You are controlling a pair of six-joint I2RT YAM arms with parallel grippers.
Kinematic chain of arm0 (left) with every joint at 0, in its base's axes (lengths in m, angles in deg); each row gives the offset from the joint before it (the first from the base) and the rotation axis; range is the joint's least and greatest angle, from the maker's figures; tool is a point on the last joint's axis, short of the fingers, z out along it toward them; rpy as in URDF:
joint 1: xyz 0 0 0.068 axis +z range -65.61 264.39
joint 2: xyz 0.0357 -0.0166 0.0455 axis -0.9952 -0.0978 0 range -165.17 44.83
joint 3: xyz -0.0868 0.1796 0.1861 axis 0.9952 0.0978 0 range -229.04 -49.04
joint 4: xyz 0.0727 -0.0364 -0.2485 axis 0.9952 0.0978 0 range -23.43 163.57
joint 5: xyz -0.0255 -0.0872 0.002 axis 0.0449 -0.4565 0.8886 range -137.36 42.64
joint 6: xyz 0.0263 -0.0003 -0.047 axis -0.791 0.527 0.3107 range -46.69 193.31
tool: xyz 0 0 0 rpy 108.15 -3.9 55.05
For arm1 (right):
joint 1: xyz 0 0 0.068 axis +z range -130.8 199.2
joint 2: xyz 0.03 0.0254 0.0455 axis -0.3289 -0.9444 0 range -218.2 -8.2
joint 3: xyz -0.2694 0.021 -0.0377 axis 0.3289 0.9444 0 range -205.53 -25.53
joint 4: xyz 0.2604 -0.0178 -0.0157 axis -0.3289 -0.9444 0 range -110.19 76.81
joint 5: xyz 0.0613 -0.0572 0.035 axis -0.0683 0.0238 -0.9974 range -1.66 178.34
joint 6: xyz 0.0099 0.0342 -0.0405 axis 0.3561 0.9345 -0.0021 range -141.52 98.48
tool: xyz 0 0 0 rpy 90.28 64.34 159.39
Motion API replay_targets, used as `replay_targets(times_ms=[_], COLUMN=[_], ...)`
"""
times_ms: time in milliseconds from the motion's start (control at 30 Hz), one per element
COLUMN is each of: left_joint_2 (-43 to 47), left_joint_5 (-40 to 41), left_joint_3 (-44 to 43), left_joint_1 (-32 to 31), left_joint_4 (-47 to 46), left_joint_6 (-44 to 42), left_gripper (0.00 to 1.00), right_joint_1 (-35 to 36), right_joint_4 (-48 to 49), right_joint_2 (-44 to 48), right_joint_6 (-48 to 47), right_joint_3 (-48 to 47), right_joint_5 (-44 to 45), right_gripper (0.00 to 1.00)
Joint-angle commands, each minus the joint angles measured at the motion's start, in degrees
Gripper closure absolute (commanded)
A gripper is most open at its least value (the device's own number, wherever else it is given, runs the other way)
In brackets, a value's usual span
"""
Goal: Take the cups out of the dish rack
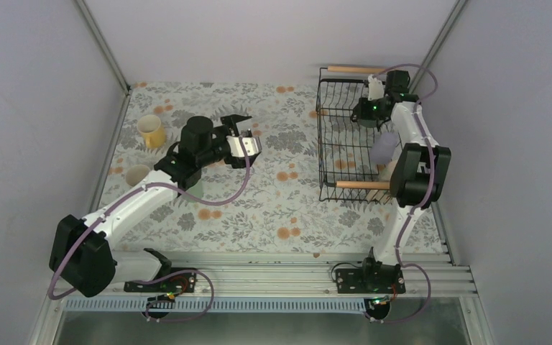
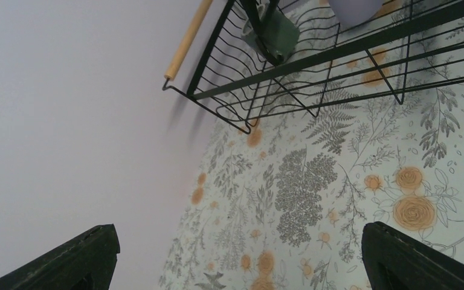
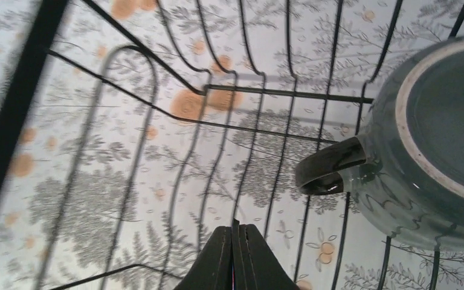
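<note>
The black wire dish rack stands at the right of the table. My right gripper is down inside its far end; in the right wrist view it is shut on nothing, just left of an upside-down dark green cup and near its handle. A lavender cup sits further forward in the rack. My left gripper is open and empty above the table, left of the rack. In the left wrist view the gripper faces the rack, the dark green cup and the lavender cup.
A yellow cup and a beige cup stand on the flowered cloth at the left. A pale green cup shows partly under my left arm. Walls close in the table at the back and both sides.
</note>
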Motion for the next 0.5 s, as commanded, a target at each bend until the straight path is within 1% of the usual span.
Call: replay_targets(times_ms=[0,33,67,100,133,233,267,333,400,467], left_joint_2=[2.55,2.2,1.57,0.88,0.44,0.5,0.69,1.15,1.4,1.43], left_joint_5=[-1.98,-1.97,-2.02,-2.17,-2.3,-2.57,-2.22,-1.54,-1.14,-0.91], left_joint_3=[3.68,3.51,3.0,2.33,1.97,2.5,2.9,3.7,4.16,4.26], left_joint_1=[-0.11,-0.11,-0.11,-0.11,-0.16,-0.2,-0.2,-0.22,-0.2,-0.2], left_joint_4=[-9.99,-10.7,-10.59,-10.17,-9.9,-10.36,-10.5,-10.98,-10.67,-10.39], left_joint_6=[0.58,0.75,1.08,1.35,1.49,1.1,0.75,-0.29,-1.34,-1.97], left_gripper=[0.0,0.0,0.0,0.0,0.0,0.0,0.0,0.0,0.0,0.0], right_joint_1=[-0.68,-0.68,-0.68,-0.67,-0.68,-0.32,0.06,0.53,0.46,0.47], right_joint_4=[-5.07,-6.61,-8.32,-9.64,-10.82,-11.36,-11.59,-11.26,-12.89,-15.13], right_joint_2=[4.22,3.41,2.42,1.38,0.5,-0.64,-0.75,-0.63,-0.82,-1.62], right_joint_6=[-0.71,-0.92,-1.02,-1.31,-2.02,-5.4,-8.71,-13.31,-19.37,-25.49], right_joint_3=[-3.07,-4.25,-5.13,-5.91,-6.22,-6.38,-6.83,-7.81,-10.17,-13.5], right_joint_5=[-5.86,-6.47,-6.82,-7.1,-7.28,-5.5,-3.7,1.68,4.44,7.29], right_gripper=[0.96,0.96,0.88,0.72,0.62,0.43,0.38,0.3,0.24,0.15])
